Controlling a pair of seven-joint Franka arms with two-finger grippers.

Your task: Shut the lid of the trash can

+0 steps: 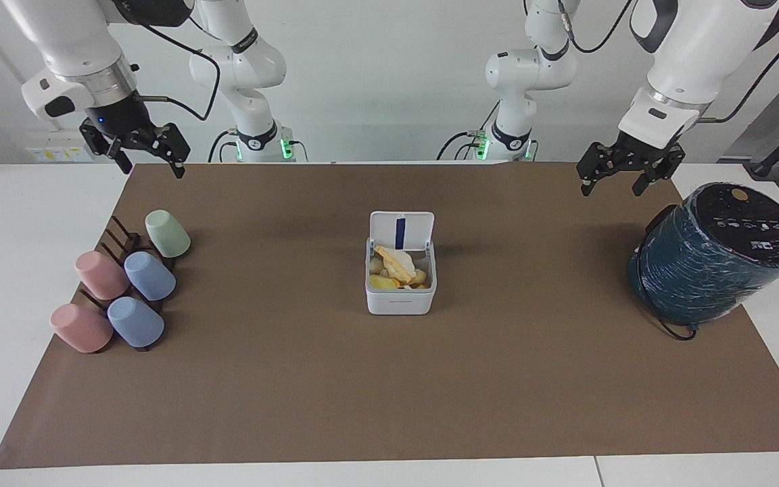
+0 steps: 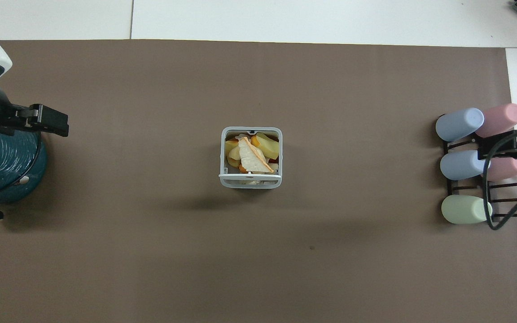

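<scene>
I see the trash can (image 1: 400, 287), a small white square box with rounded corners, standing in the middle of the brown mat (image 1: 389, 392), well apart from both grippers. It is filled nearly to the rim with food scraps (image 1: 397, 268): yellow and orange pieces with a pale wedge lying across the top. Faint grey text marks the side turned away from the robots. The lid (image 1: 401, 230) stands upright on its hinge at the edge nearer to the robots, its underside with a blue stripe facing over the open box.

Toward the left arm's end of the table a large dark teal cylinder (image 1: 717, 253) stands upright, wrapped in clear film, a black cord at its base. Toward the right arm's end, five cups (image 1: 126, 281) in pink, blue and green stand upside down on a dark rack (image 1: 122, 243).

My left gripper (image 1: 621, 184) hangs above the mat beside the cylinder, fingers spread, holding nothing. My right gripper (image 1: 151, 166) hangs above the mat's corner near the cups, also parted and holding nothing.
</scene>
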